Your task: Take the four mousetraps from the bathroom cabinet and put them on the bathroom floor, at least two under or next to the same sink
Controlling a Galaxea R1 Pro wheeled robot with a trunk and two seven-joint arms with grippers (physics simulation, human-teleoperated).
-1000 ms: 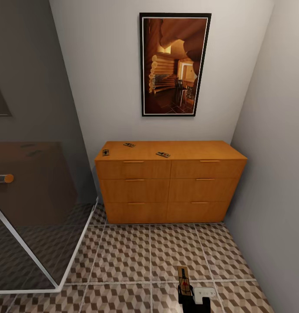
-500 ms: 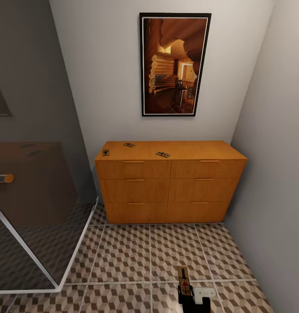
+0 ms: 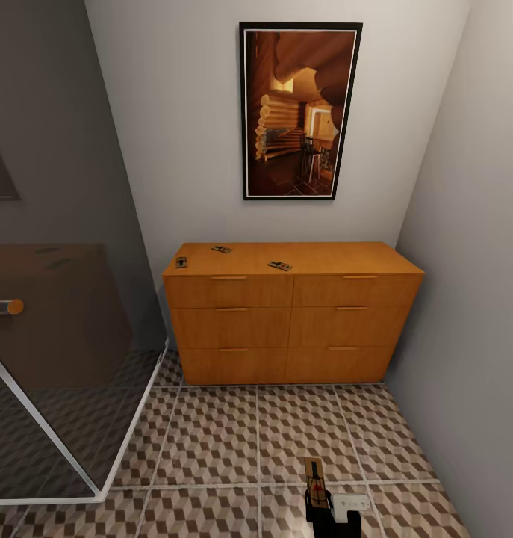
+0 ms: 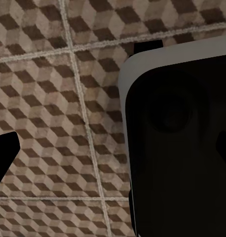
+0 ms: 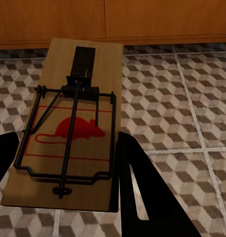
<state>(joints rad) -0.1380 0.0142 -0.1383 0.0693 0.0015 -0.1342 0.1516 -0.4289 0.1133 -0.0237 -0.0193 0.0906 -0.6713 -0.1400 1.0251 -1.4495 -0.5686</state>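
Nothing moved; right hand still grips mousetrap; left hand state unclear.

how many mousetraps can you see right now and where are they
4. Three lie on the cabinet top: one at its front left corner, one near the back left, one nearer the middle. The fourth mousetrap is in the right gripper above the bathroom floor.
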